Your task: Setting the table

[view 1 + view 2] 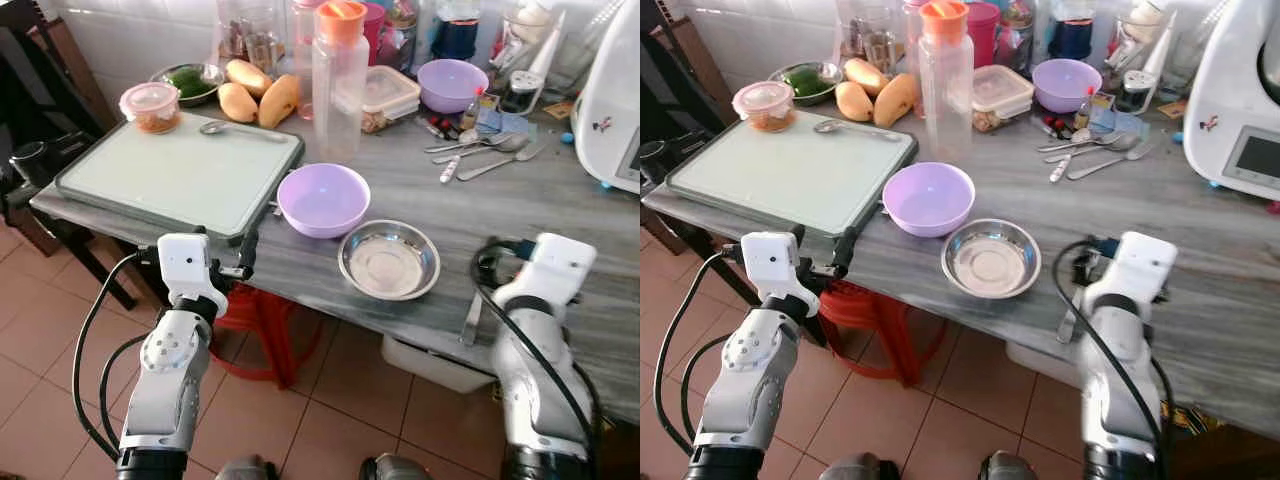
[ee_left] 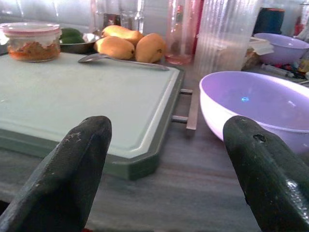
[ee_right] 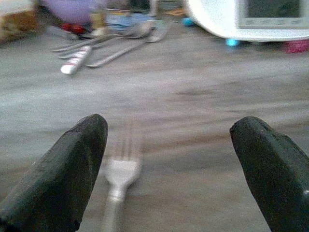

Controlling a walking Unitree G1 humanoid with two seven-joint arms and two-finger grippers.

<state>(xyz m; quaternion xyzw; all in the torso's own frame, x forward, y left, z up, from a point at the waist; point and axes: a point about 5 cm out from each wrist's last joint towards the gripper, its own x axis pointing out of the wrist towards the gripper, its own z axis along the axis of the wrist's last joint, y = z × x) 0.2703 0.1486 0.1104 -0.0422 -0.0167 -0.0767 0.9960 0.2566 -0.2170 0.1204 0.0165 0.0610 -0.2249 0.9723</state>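
The right hand (image 3: 169, 145) hovers low at the table (image 1: 560, 200) edge, fingers spread wide, with a fork (image 3: 120, 174) lying flat just ahead of it, nearer one finger than the middle of the gap. The left hand (image 2: 166, 159) is also wide open, empty, facing the cutting board (image 2: 72, 101) and the purple bowl (image 2: 260, 106). The steel bowl (image 1: 389, 260) sits between the two hands. The risk, as I judge it — the off-centre fork (thin, flat on stone) could slide off the near edge as the fingers close.
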